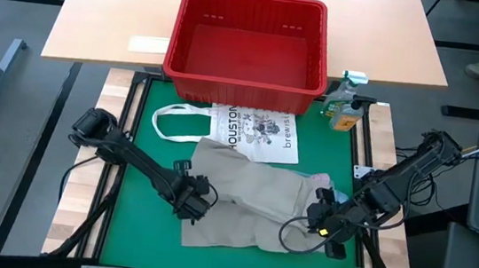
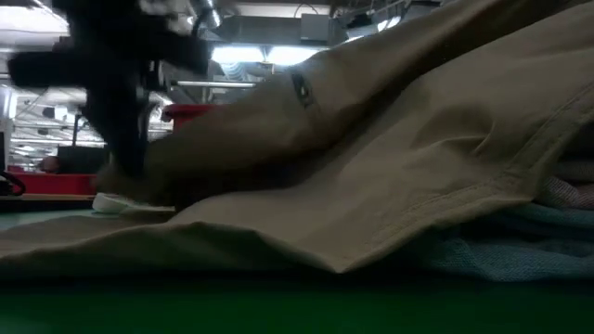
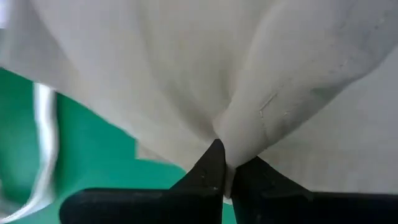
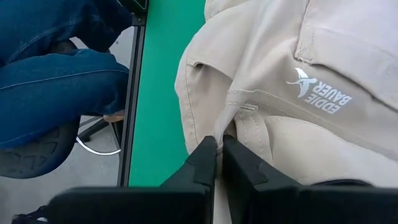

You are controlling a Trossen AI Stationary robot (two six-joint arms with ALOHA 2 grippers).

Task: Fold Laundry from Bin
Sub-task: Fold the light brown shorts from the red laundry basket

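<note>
A khaki-grey garment (image 1: 251, 198) of the laundry lies spread on the green mat (image 1: 144, 155), its right part raised in the low view (image 2: 445, 121). My left gripper (image 1: 193, 196) is shut on the garment's left side (image 3: 225, 155). My right gripper (image 1: 324, 219) is shut on its right end, near a white logo (image 4: 320, 93). A light blue and pink piece (image 1: 317, 178) lies under the khaki one (image 2: 520, 246). The red bin (image 1: 249, 41) stands beyond the mat's far edge with nothing showing inside. My left gripper pinches a raised fold of the khaki cloth (image 3: 242, 137) between its two fingers, coming steeply from above. The fold is drawn up into a ridge; the cloth around it lies on the mat. My right gripper pinches the garment's waistband beside a belt loop (image 4: 235, 118) between its two fingers, slanting down from the table's right. That end is lifted off the mat, and the cloth slopes down from it to the table.
A white tote bag printed HOUSTON (image 1: 253, 131) lies flat between the bin and the garment. A spray bottle (image 1: 342, 105) stands at the mat's far right corner. A person's legs in blue jeans (image 4: 56, 74) show past the table edge.
</note>
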